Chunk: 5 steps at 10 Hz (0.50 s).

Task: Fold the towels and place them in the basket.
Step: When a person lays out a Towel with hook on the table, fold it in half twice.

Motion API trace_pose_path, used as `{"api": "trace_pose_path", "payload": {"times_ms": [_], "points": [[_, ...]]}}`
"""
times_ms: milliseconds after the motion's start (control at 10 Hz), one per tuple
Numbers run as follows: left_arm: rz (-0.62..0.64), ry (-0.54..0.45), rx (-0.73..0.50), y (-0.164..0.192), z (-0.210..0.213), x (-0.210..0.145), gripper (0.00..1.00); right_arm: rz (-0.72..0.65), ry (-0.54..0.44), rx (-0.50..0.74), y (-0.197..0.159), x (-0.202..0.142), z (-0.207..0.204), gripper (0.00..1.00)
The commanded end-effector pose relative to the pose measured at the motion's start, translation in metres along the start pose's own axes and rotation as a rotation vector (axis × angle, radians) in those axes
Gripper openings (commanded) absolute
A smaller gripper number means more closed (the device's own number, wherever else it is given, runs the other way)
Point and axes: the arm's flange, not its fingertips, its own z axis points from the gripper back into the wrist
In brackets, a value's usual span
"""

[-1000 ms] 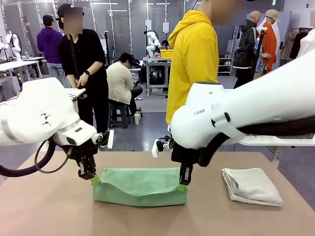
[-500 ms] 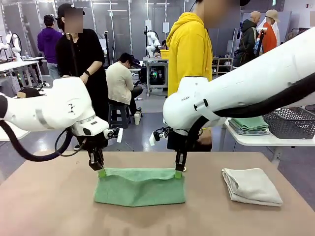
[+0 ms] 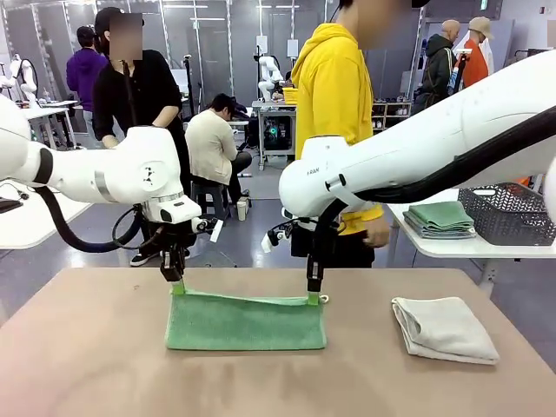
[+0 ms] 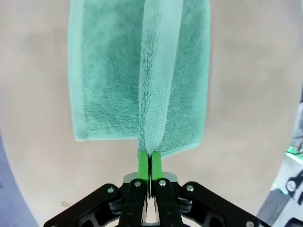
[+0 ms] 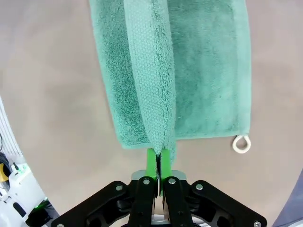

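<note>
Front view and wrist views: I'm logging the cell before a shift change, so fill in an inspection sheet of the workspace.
Surface: tan table, two towels on it.
Job's things: green towel doubled over, far corners lifted, loop at its right corner; off-white towel folded, to its right; basket on a side table beyond.
Clutter: nothing seen.
Grippers: left gripper and right gripper shut on the green towel's far corners.
Cables: black cable loops below the left arm.
Surroundings: person in a yellow hoodie at the far side; more people farther back.
</note>
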Motion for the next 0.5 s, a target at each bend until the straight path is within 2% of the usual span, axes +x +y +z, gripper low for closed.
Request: {"api": "trace_pose_path", "payload": {"times_ms": [0, 400], "points": [[-0.034, 0.031, -0.01, 0.017, -0.01, 0.006, 0.03, -0.013, 0.032, -0.03, -0.013, 0.011, -0.004, 0.04], [-0.011, 0.013, 0.032, 0.029, -0.036, 0.006, 0.03, 0.024, 0.081, -0.083, -0.028, 0.01, -0.025, 0.04]]}}
